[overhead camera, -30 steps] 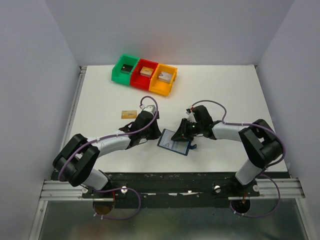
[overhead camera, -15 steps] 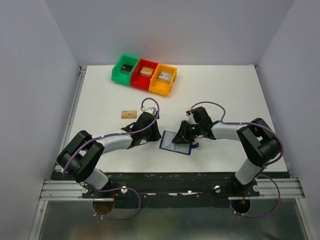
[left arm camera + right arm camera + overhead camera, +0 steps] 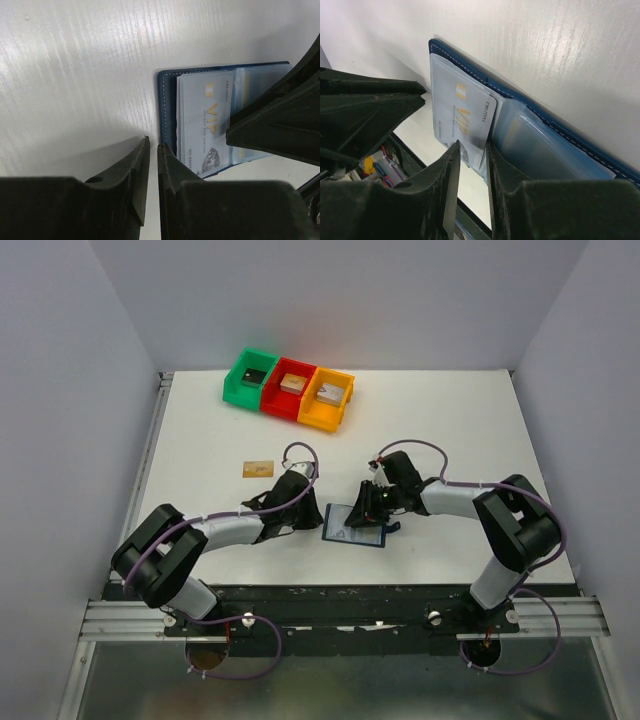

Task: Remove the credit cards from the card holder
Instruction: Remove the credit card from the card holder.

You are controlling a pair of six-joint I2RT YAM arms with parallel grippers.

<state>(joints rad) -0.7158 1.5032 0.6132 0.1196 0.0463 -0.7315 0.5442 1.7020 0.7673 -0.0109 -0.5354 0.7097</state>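
The card holder [image 3: 356,527] lies open on the table between my grippers, navy with light blue pockets [image 3: 545,150]. A pale grey-white credit card marked VIP [image 3: 205,120] sticks partly out of a pocket; it also shows in the right wrist view [image 3: 460,117]. A tan-gold card [image 3: 258,468] lies loose on the table to the left. My left gripper [image 3: 152,146] is shut and empty, with its tips at the holder's left edge [image 3: 167,100]. My right gripper [image 3: 472,145] has its jaws a narrow gap apart over the VIP card's corner. The other cards are hidden.
Green [image 3: 249,377], red [image 3: 289,388] and orange [image 3: 328,398] bins stand in a row at the back, each with a small block inside. The table's near edge and the black base rail [image 3: 350,600] lie just in front of the holder.
My left gripper has moved down to the holder's left edge. My right gripper has shifted slightly and the holder has slid a little to the right.
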